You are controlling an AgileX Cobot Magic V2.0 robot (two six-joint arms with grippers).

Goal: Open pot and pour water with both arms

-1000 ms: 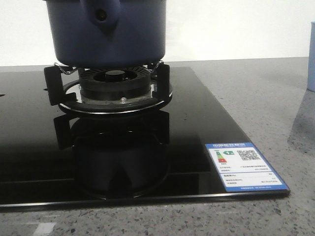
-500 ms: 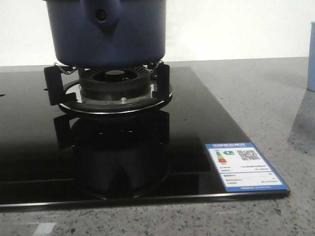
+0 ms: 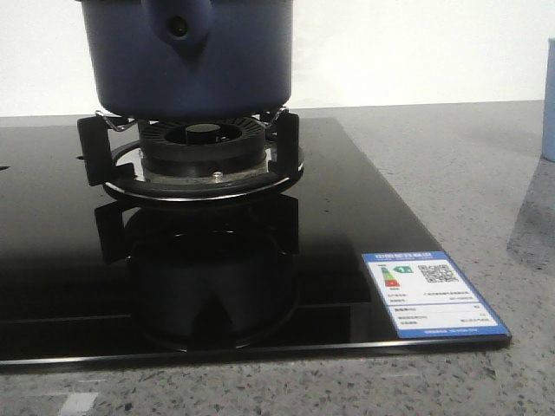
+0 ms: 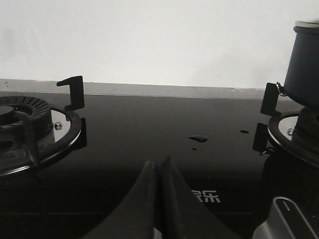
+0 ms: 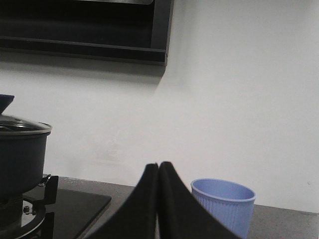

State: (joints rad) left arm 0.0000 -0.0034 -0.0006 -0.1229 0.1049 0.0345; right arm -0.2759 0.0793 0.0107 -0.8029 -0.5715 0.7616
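The dark navy-blue pot (image 3: 195, 56) stands on the burner's black supports on the glass hob; its handle mount with a small round hole faces me. It also shows in the left wrist view (image 4: 304, 64) and in the right wrist view (image 5: 20, 159), where a glass lid (image 5: 22, 127) sits on it. My left gripper (image 4: 159, 167) is shut and empty, low over the hob between the two burners. My right gripper (image 5: 158, 169) is shut and empty, with the pale blue ribbed cup (image 5: 224, 204) just behind it. Neither gripper shows in the front view.
The black glass hob (image 3: 347, 217) has an energy label (image 3: 432, 293) at its front right corner. A second burner (image 4: 30, 129) stands on the hob's other side. A few water drops (image 4: 198, 139) lie on the glass. The grey speckled counter (image 3: 468, 173) surrounds the hob. A range hood (image 5: 84, 30) hangs above.
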